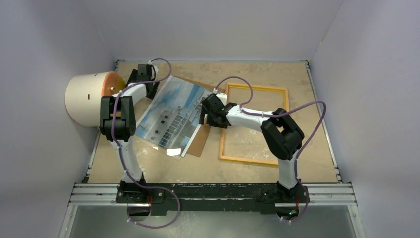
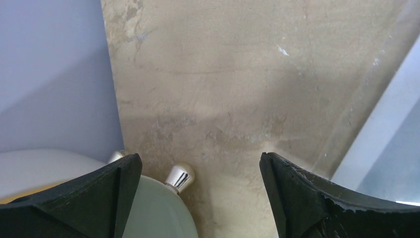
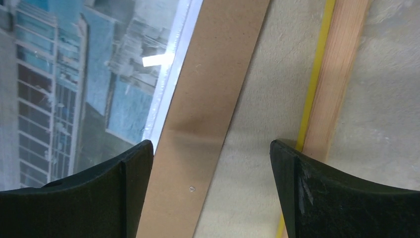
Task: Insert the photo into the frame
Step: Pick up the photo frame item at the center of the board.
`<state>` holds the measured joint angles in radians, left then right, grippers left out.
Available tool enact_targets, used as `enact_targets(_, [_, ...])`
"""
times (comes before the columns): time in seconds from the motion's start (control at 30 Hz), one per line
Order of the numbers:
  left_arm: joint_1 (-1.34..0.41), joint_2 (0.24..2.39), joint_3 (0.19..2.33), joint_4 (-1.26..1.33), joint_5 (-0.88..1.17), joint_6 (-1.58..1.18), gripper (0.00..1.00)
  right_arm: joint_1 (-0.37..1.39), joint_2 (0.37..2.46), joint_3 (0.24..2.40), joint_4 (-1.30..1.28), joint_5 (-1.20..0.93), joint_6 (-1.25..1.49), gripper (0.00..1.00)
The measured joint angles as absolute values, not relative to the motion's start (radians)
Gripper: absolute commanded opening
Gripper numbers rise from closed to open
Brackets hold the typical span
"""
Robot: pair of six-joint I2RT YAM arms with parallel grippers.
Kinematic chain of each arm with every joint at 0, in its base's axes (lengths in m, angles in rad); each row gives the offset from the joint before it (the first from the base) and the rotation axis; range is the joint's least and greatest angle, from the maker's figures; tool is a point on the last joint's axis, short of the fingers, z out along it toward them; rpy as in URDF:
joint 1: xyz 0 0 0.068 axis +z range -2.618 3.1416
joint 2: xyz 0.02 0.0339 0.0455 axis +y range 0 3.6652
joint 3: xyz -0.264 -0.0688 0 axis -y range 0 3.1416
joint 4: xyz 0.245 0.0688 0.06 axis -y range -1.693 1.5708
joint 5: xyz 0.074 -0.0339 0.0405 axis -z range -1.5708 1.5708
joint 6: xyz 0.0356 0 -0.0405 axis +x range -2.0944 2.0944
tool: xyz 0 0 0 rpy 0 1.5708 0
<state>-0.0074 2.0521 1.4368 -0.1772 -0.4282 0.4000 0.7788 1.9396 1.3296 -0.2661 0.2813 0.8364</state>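
Observation:
The photo (image 1: 171,115), a glossy print of a white building and blue sky, lies tilted at centre left on a brown backing board (image 1: 200,141). The frame (image 1: 247,160) lies flat to its right, light wood up with a yellow edge. My right gripper (image 1: 204,115) is open and empty, hovering over the board's strip between photo and frame. In the right wrist view the gripper (image 3: 210,168) has the photo (image 3: 74,74) on its left, the board (image 3: 208,99) in the middle and the frame rail (image 3: 337,74) on its right. My left gripper (image 1: 144,70) is open and empty over bare table beyond the photo's far corner.
A white cylinder with an orange face (image 1: 91,99) lies at the left wall beside the left arm. Its pale end with shiny metal knobs (image 2: 179,177) shows by the left gripper (image 2: 200,178). Walls close in the left, back and right sides.

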Motion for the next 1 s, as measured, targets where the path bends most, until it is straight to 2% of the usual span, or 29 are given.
enact_targets(0.43, [-0.008, 2.101, 1.450, -0.171, -0.409, 0.384, 0.98, 0.728, 1.996, 1.344, -0.150, 0.187, 0.907, 0.90])
enact_targets(0.77, [-0.006, 1.954, 1.263, -0.178, -0.280, 0.412, 0.97, 0.686, 2.027, 1.355, -0.046, 0.073, 0.974, 0.90])
enact_targets(1.0, [-0.003, 1.896, 1.212, -0.213, -0.190, 0.432, 0.97, 0.664, 2.029, 1.342, -0.011, 0.034, 1.025, 0.90])
